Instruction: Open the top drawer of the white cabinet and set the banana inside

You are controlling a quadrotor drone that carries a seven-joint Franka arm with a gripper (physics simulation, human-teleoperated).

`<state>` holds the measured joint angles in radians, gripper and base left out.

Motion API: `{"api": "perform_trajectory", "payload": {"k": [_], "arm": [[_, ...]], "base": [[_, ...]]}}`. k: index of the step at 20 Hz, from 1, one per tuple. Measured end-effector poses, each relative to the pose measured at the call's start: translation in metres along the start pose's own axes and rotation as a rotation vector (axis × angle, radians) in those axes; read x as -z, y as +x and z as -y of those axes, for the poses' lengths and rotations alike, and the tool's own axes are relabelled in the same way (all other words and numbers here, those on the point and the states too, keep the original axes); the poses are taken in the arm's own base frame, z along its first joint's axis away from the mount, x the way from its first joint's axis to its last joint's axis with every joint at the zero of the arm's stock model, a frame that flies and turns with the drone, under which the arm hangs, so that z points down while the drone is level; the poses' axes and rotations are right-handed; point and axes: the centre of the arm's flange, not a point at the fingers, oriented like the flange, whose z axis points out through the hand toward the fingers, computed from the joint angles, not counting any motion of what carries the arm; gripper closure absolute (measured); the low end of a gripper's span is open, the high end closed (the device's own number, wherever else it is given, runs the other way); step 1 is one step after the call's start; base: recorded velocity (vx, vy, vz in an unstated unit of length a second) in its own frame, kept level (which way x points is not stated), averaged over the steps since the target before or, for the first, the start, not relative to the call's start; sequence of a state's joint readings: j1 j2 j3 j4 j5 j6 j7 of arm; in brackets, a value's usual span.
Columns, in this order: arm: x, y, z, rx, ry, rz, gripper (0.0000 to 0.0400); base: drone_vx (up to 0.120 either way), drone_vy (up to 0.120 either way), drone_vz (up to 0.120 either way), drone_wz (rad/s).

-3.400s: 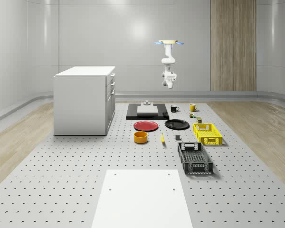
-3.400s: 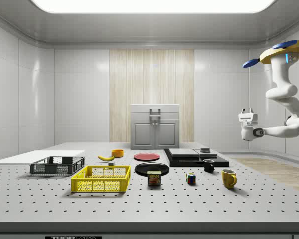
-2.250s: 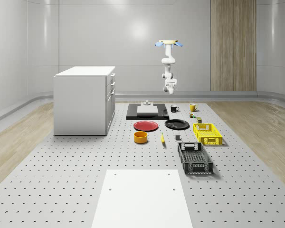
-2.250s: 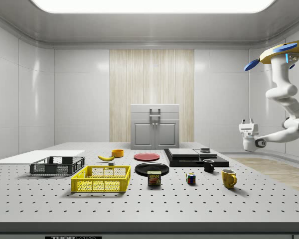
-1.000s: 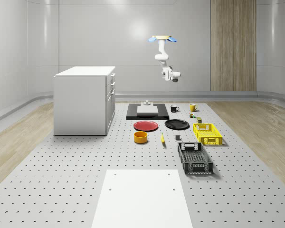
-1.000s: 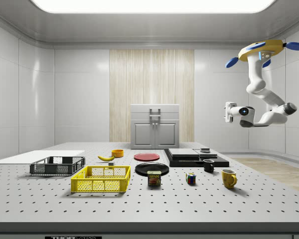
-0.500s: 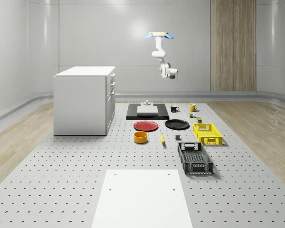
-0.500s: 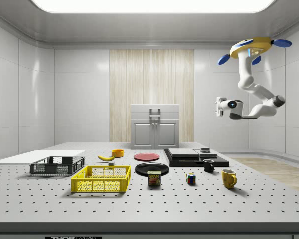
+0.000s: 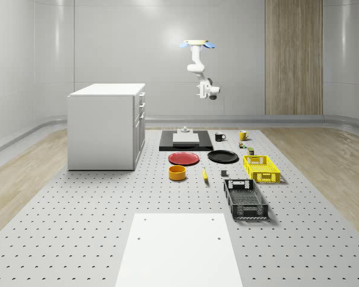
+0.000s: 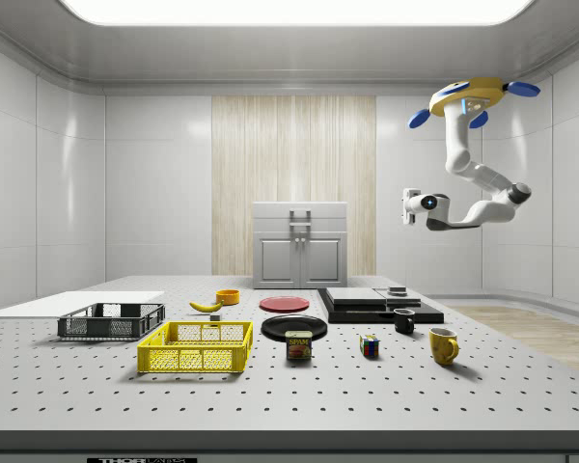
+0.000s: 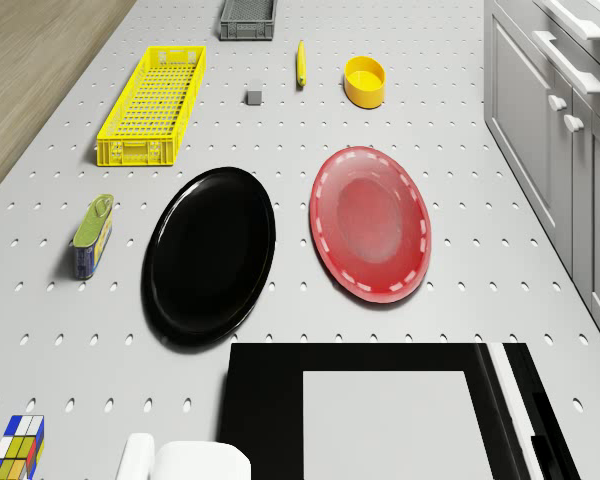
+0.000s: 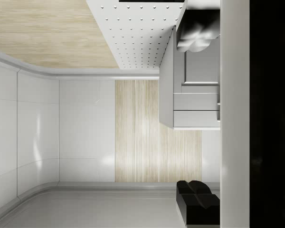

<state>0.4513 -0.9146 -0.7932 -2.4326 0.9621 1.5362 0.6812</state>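
The white cabinet [image 9: 105,128] stands at the left of the table in the whole-scene view, its drawers flush and shut [image 10: 300,220]. The banana [image 9: 204,174] lies on the table beside the orange bowl [image 9: 177,173], far from the robot; it also shows in the side view [image 10: 206,306] and the drone view [image 11: 301,62]. The drone [image 9: 197,43] hovers high above the table's far end, near the black slab [image 9: 185,140]. My gripper [image 10: 405,205] is held level in mid-air, pointing at the cabinet [image 12: 194,102] from a distance. It is open [image 12: 195,118] and holds nothing.
A red plate [image 11: 370,222] and a black plate [image 11: 210,250] lie between the slab and the banana. A yellow crate [image 9: 261,168], a black crate [image 9: 245,198], two mugs [image 10: 443,344], a can [image 10: 298,345] and a colour cube [image 10: 369,345] stand on the whole-scene view's right. A white sheet [image 9: 179,251] lies near the front.
The drone has risen and shifted to the whole-scene view's left, toward the cabinet. The arm has swung the gripper from pointing up to level. Nothing on the table moved.
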Motion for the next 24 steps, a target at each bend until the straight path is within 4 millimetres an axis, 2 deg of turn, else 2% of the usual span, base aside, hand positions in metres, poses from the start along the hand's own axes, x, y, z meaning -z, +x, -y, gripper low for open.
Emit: {"api": "perform_trajectory", "payload": {"k": [24], "arm": [[0.0001, 0.0001, -0.0001, 0.0, 0.001, 0.0, 0.0]], "base": [[0.12, -0.12, 0.0, 0.0]]}}
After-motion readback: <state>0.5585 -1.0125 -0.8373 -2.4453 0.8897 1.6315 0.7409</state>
